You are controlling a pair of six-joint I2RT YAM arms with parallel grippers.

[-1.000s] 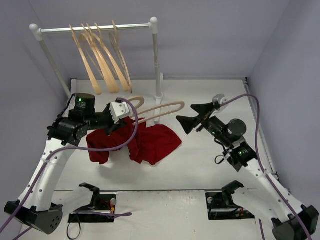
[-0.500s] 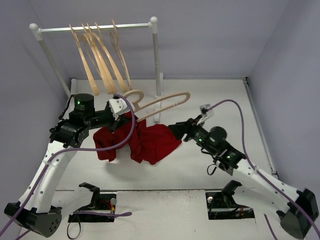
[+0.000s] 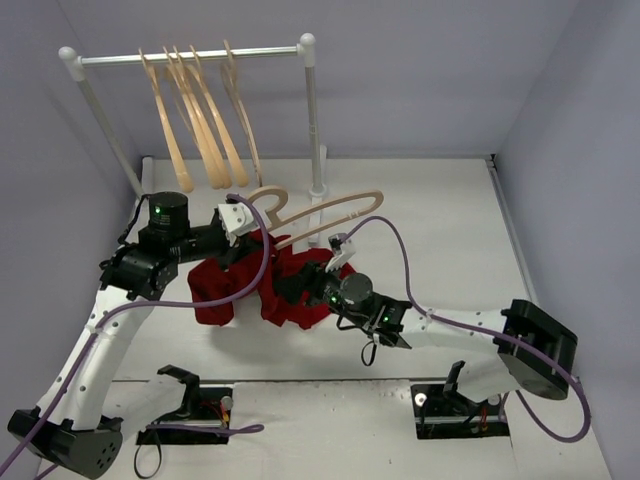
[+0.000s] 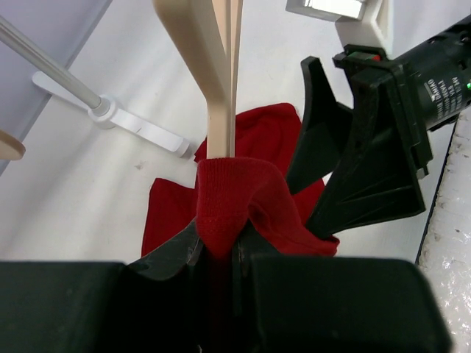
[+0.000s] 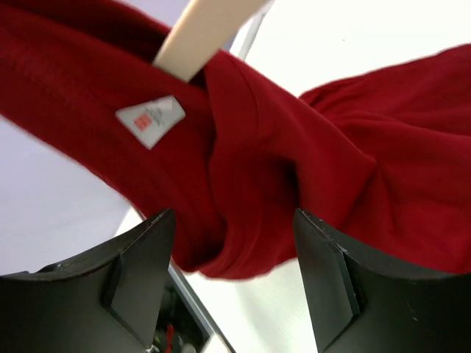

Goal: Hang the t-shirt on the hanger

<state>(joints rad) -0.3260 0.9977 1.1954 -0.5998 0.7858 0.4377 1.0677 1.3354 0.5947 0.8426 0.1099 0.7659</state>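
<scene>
Nearest the bases, right arm has swung in across the white table top (image 3: 450, 220) from the right side, where it hung a second ago. Right gripper (image 5: 234, 220) now sits at the plain dark-red cloth t-shirt (image 3: 225, 295), jaws apart, a bunched fold between them, not pinched. Beyond it, left gripper (image 4: 219, 246) unchanged: clamped on one arm of the pale bent-wood hanger (image 3: 330, 212), red collar cloth draped over that end, rest of shirt sagging to the table. Hanger raised slightly. Judgement: right looks set to pull cloth along the hanger. Behind, white-and-metal rail stand (image 3: 190, 57), spare hangers (image 3: 200, 120) hanging.
</scene>
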